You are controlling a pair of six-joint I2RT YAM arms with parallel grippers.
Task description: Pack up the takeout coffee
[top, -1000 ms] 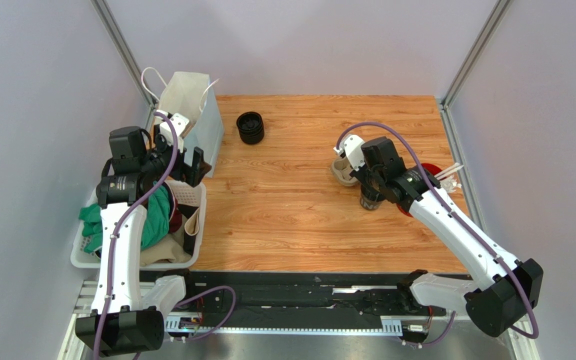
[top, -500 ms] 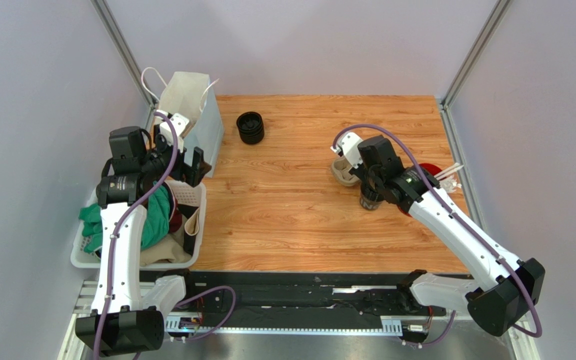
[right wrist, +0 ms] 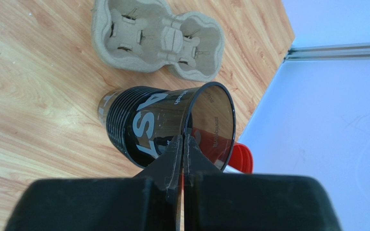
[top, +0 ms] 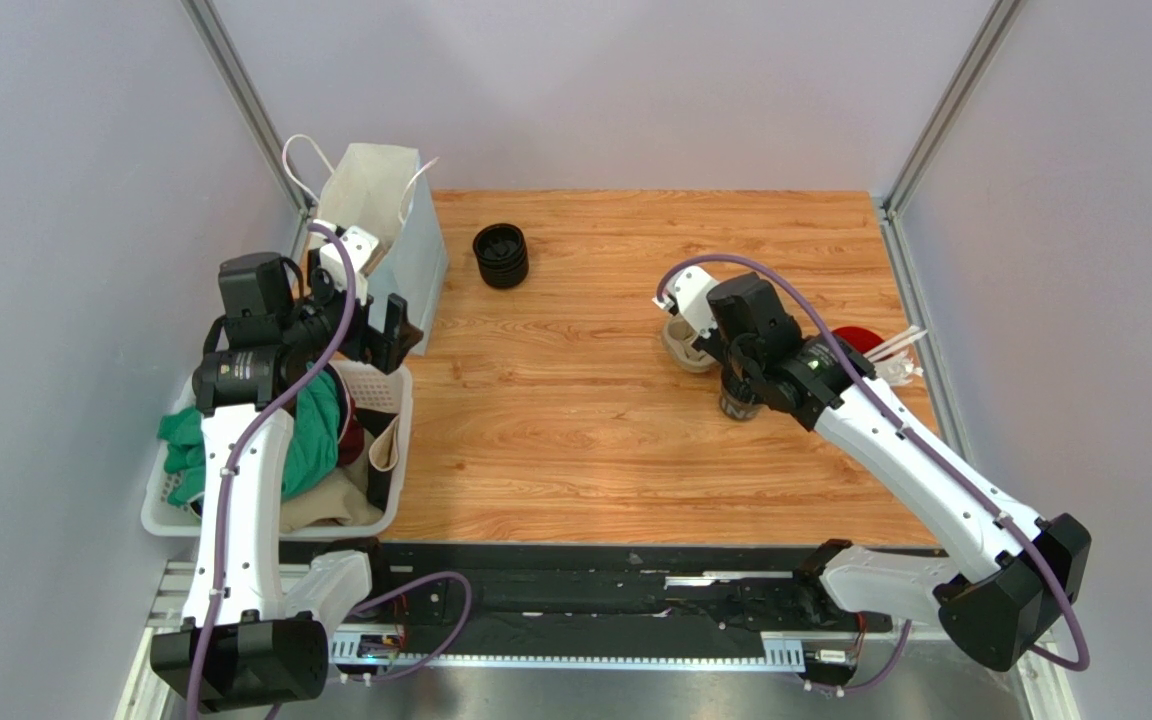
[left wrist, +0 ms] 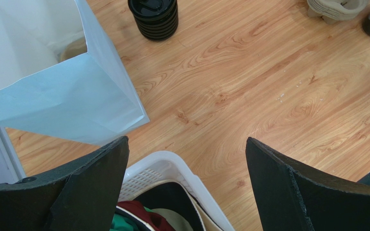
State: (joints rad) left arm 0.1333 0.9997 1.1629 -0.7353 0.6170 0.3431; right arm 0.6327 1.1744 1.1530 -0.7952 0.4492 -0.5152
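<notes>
Wooden table [top: 597, 450] is bearing a tray [right wrist: 155, 41]; beside it the right end effector [right wrist: 183, 140] is pinching the rim of an open cup [right wrist: 138, 125]. Left end effector [left wrist: 187, 144] is gaping empty.

Tabletop [top: 582, 435] centre open, black cup [right wrist: 138, 125], tray [right wrist: 153, 38] right

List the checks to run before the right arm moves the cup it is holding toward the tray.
1. Right gripper pinched shut on the rim of the lettered black cup: ok.
2. That cup lifted off the table: ok.
3. Both wells of the cardboard tray empty: ok.
4. Tray apart from the held cup, with nothing between them: ok.
5. Left gripper open, holding nothing, over by the laundry basket: ok.
6. Stack of black cup lids near the paper bag, out of the right arm's way: ok.
</notes>
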